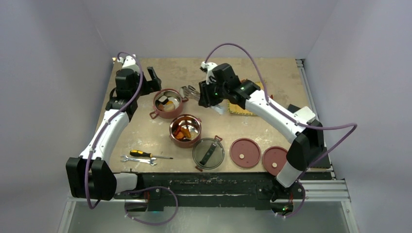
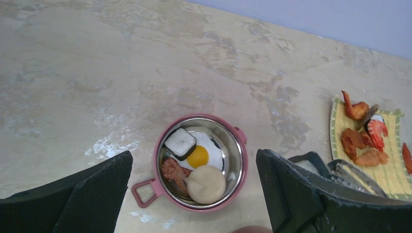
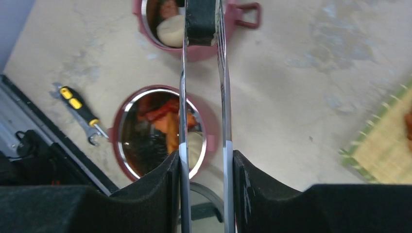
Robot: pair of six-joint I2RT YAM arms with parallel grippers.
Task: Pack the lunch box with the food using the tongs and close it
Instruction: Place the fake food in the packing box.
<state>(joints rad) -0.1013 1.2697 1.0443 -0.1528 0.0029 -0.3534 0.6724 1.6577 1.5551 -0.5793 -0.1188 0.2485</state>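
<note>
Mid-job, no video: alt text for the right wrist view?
The right gripper clamps the tongs, whose two arms run up the frame and pinch a dark food piece by the far bowl. Below, the near bowl holds orange and red food.

A worn, mottled beige tabletop (image 1: 284,77) sits boxed in by plain pale lavender walls (image 1: 43,73) behind and on both sides. A black rail (image 1: 214,183) lines its near edge.
</note>
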